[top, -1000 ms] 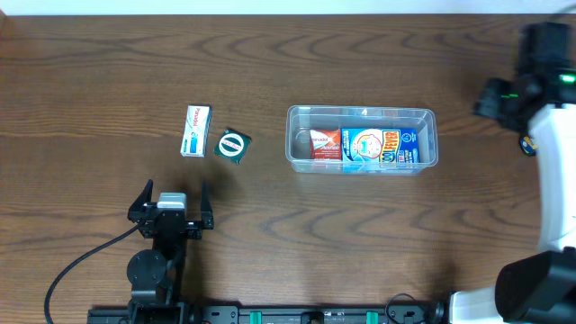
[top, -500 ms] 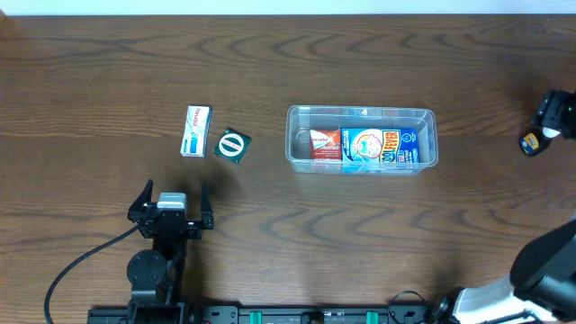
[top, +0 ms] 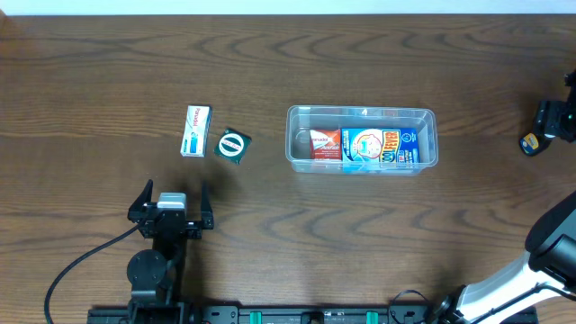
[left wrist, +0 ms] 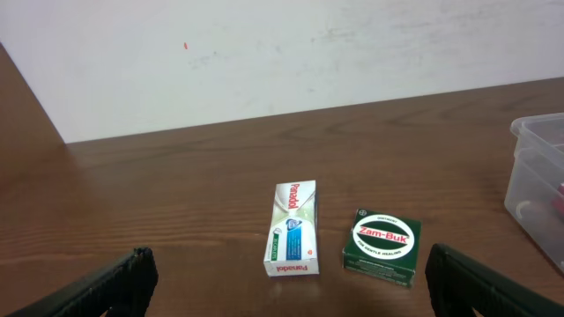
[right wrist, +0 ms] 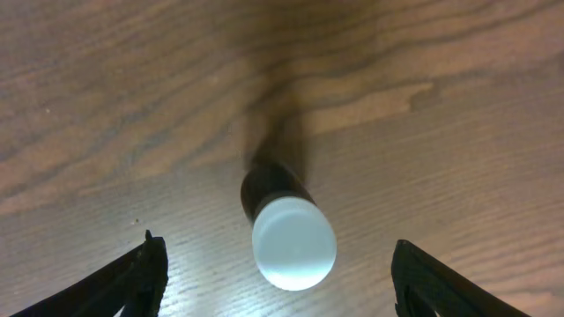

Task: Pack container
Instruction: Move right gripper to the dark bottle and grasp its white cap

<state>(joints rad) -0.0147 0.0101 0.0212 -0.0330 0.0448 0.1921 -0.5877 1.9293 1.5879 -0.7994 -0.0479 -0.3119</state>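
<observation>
Right tool (right wrist: 275, 264) wide open around white-capped bottle (right wrist: 286, 231) near tabletop (right wrist: 458, 79) right edge; off-centre closing could knock it away.

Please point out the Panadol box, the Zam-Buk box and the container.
Panadol box (left wrist: 292, 229), left wrist view, its top face.
Zam-Buk box (left wrist: 385, 240), left wrist view, its white label.
container (top: 396, 109), overhead view, far rim.

Overhead: high, straight down, whole table (top: 90, 72). My left wrist: low, facing far wall (left wrist: 264, 53); shares white box (left wrist: 293, 229), green box (left wrist: 383, 248), container (left wrist: 539, 172) edge with overhead. My right wrist: close, straight down on bottle (right wrist: 286, 224).
</observation>
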